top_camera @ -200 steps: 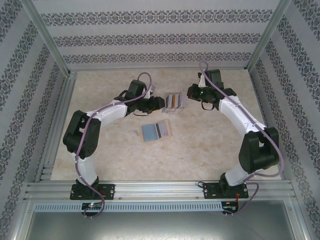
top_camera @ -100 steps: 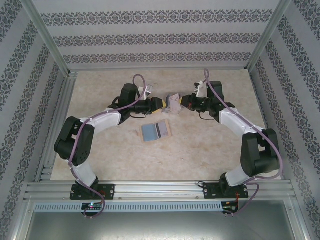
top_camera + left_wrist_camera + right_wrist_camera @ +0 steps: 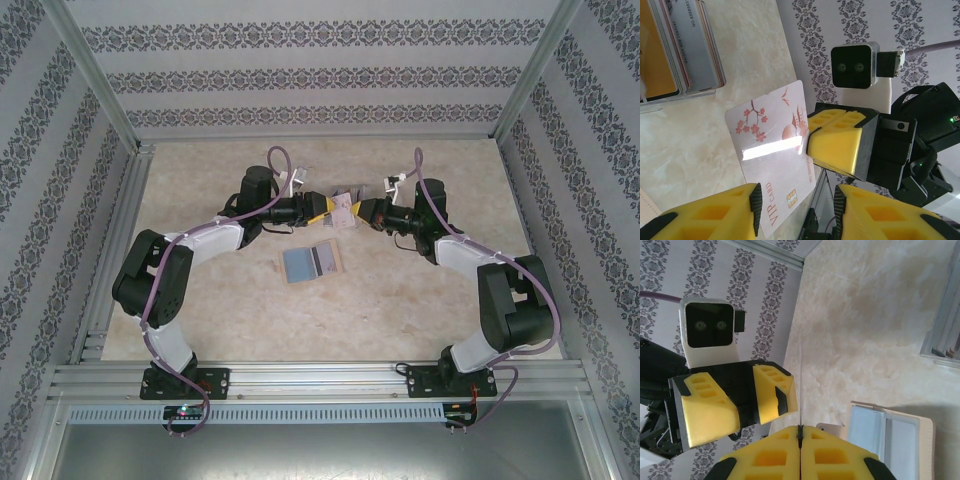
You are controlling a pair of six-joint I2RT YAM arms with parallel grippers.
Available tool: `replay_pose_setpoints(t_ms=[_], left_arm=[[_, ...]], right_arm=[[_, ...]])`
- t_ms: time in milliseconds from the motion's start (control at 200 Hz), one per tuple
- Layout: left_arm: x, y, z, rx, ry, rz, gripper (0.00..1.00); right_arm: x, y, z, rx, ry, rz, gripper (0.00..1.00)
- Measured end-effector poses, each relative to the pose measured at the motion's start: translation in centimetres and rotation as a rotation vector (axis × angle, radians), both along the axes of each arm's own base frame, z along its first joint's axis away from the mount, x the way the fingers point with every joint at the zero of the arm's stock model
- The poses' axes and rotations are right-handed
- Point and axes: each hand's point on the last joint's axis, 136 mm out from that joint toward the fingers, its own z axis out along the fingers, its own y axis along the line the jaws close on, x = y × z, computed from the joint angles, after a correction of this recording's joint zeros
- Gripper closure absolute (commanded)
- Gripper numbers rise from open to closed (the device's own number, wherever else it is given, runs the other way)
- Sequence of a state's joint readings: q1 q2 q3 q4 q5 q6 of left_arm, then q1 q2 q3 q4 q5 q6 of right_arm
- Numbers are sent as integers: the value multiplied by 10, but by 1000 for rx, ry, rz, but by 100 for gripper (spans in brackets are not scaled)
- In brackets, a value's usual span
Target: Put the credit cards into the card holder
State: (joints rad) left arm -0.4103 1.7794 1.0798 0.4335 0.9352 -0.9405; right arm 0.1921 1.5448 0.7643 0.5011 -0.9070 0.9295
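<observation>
While pinched edgewise, card [image 3: 771, 145] seemingly points leftward.

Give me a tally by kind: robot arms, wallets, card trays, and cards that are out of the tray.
Robot arms: 2 (left arm, right arm)
Wallets: 1, the card holder
Card trays: 1, the clear tray
Cards out of the tray: 1, the white card
Total: 5

White walls with grey damask-patterned stripes [image 3: 300, 75] enclose a beige marble-look tabletop [image 3: 400, 300], framed by silver aluminium rails [image 3: 320, 378]; the light is even.
</observation>
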Motion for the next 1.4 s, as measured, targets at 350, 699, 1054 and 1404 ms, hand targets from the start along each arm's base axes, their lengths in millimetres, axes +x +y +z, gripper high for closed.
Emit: replay_pose_setpoints(t_ms=[350, 699, 1054, 1404], left_arm=[[0, 0, 0, 6, -5, -2, 58], [-1, 0, 3, 2, -3, -1, 72], [-3, 6, 4, 18, -7, 21, 100], [-32, 24, -34, 107, 81, 34, 100]], right_arm=[[2, 2, 18, 69, -38, -6, 91], [-5, 23, 17, 96, -31, 48, 91], [-2, 24, 4, 106, -7, 40, 90], [-13, 17, -44, -7, 78, -3, 77]])
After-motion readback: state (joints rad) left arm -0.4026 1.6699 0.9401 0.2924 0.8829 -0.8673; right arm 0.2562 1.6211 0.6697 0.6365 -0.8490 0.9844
